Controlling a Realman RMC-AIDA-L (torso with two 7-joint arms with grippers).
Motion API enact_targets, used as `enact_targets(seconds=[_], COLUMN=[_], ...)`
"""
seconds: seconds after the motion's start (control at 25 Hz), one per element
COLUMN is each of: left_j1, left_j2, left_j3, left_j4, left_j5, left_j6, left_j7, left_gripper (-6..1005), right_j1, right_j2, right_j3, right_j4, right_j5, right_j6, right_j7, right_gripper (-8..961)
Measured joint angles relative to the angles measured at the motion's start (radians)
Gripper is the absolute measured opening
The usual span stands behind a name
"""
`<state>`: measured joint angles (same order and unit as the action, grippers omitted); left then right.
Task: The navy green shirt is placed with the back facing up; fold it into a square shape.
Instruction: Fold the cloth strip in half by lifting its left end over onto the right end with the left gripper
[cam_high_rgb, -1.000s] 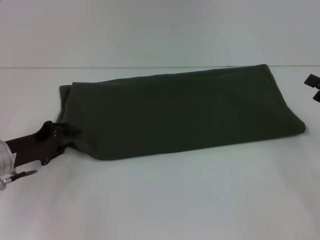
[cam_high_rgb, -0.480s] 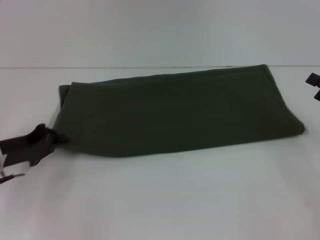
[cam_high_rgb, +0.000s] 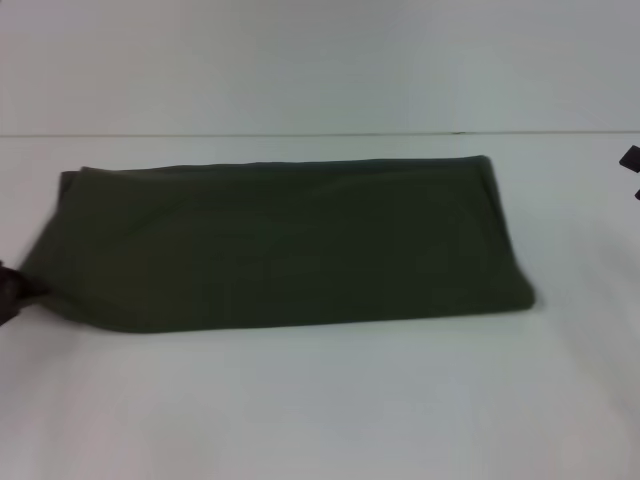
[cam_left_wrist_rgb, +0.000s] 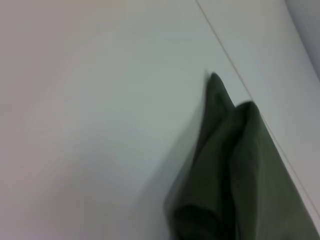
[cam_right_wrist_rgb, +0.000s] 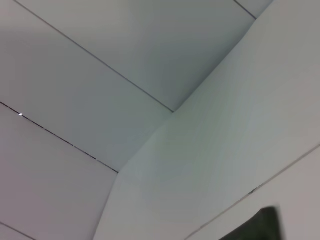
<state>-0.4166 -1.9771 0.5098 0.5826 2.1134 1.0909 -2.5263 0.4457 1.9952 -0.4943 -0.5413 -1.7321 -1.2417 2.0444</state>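
Shirt (cam_high_rgb: 280, 245) first: the navy green shirt lies on the white tabletop (cam_high_rgb: 330, 400) as a long folded band, plain side up, running from the left edge toward the right side, nearer the far edge than the near one. My left gripper (cam_high_rgb: 12, 290) sits at the tabletop's left edge, touching the band's near-left corner; it seems pinched on that corner, though so little of it shows that I cannot tell for sure. From my left wrist, bunched folds of cloth rise to a peak. My right gripper (cam_high_rgb: 631, 165) waits at the right edge, well apart from the cloth; its fingers are parted.
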Motion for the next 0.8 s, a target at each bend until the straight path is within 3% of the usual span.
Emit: enact_targets(seconds=[0.24,0.48,0.56,0.8], left_j1=[0.024,0.019,0.014,-0.034], left_j2=[0.007,0.004,-0.010,-0.082], left_j3=[-0.063,-0.071,-0.072,-0.067], left_j4=[0.015,0.023,0.043,0.174], left_j5=[0.002,0.001,-0.020,-0.153], left_j6=[-0.038,-0.044,0.005,0.255], left_j7=[0.008,0.008,0.020,0.040], left_gripper=[7,8,8,7], right_j1=[-0.005,-0.006,-0.004,0.001], right_j2=[-0.004,-0.008,-0.009,-0.006], right_j3=[0.001,0.001,0.000,-0.006], right_j4=[0.000,0.000,0.000,0.001], right_j5=[0.000,-0.001,-0.002,-0.005], right_j6=[0.006,0.005,0.002,-0.004], right_j7=[-0.004,-0.003,-0.004,-0.008], right_gripper=[885,885,884,884])
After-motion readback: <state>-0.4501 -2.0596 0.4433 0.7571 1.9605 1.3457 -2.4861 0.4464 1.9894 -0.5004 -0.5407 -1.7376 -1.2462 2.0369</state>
